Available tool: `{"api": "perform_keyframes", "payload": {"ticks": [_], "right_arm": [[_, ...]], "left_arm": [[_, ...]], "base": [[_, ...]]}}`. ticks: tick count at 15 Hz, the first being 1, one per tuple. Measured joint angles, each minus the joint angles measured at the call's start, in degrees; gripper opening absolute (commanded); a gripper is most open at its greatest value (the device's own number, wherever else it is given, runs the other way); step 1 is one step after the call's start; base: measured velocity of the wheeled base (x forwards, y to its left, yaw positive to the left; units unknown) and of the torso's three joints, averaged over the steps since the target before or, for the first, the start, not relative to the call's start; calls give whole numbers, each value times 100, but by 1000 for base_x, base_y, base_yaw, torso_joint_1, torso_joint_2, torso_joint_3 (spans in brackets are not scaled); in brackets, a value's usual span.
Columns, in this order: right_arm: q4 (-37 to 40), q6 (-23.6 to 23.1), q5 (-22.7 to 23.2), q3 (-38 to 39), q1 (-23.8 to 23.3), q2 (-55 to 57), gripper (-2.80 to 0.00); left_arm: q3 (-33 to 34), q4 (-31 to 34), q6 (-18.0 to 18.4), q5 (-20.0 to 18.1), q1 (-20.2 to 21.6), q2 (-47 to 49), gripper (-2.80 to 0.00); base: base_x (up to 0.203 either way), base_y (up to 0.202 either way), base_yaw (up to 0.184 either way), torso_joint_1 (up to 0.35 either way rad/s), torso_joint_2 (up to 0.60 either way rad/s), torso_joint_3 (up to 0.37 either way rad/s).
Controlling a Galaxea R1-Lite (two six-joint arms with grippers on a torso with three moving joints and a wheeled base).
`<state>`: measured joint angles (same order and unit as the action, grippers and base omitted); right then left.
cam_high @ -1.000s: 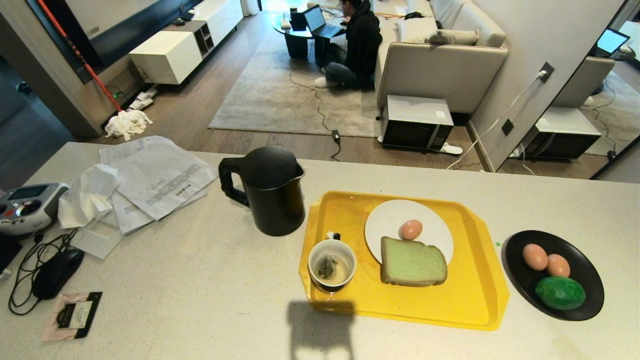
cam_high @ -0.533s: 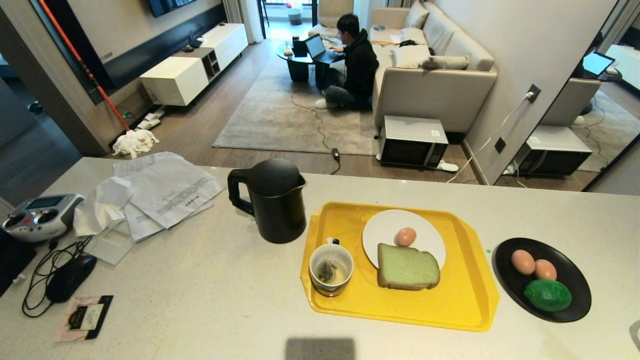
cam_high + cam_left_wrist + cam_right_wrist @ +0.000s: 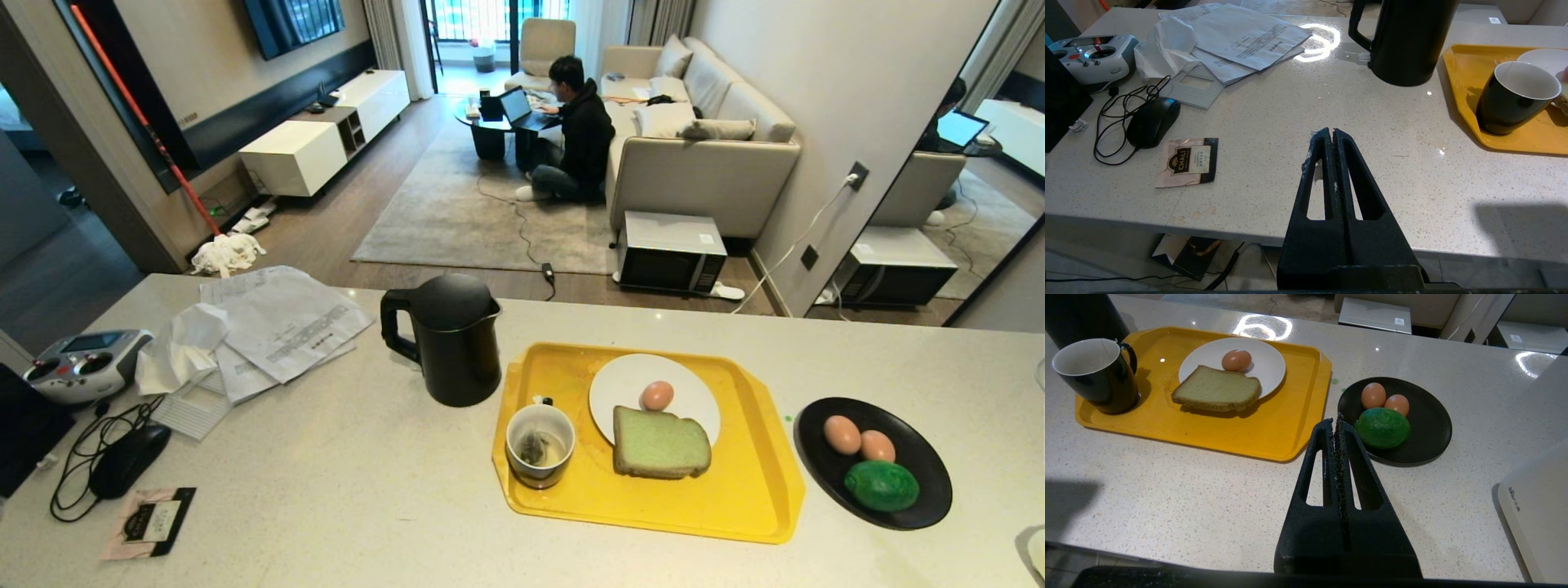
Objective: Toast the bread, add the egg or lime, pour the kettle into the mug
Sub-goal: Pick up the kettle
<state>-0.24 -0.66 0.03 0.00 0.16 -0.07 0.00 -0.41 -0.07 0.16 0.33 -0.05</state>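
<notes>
On the yellow tray point(image 3: 759, 490) a white plate point(image 3: 694, 392) carries the pale green bread point(image 3: 660, 443) and one egg point(image 3: 656, 395). The dark mug point(image 3: 539, 446), a tea bag inside it, stands on the tray's left part. The black kettle point(image 3: 449, 339) stands on the counter left of the tray. A black dish point(image 3: 927, 482) to the right holds two more eggs point(image 3: 842, 434) and the lime point(image 3: 881, 485). Neither arm shows in the head view. My left gripper point(image 3: 1333, 131) is shut and empty over the counter's near edge. My right gripper point(image 3: 1336, 418) is shut and empty, short of the lime point(image 3: 1382, 427).
Papers point(image 3: 282, 322), a tissue, a remote controller point(image 3: 86, 363), a wired mouse point(image 3: 129, 459) and a tea packet point(image 3: 151, 521) lie on the counter's left part. A white appliance point(image 3: 1537, 514) sits at the right. Beyond the counter a person point(image 3: 581, 131) sits on the floor by a sofa.
The whole head view has tilted upward: the counter things sit lower in frame and more of the room shows. Nothing on the counter has moved.
</notes>
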Motion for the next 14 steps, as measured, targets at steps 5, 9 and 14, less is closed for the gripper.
{"api": "perform_keyframes", "payload": {"ticks": [5,9,14], "right_arm": [[2,1,-3,0,0,0,-280],[2,1,-3,0,0,0,-280],[0,-8,12,0,0,0,-280]], "left_arm": [[0,0,-2,-1,0,0,-280],[0,0,15,0,0,0,-280],[0,0,34,0,0,0,-280]], "base": [[0,0,0,0,0,0],[0,0,0,0,0,0],[0,0,0,0,0,0]]}}
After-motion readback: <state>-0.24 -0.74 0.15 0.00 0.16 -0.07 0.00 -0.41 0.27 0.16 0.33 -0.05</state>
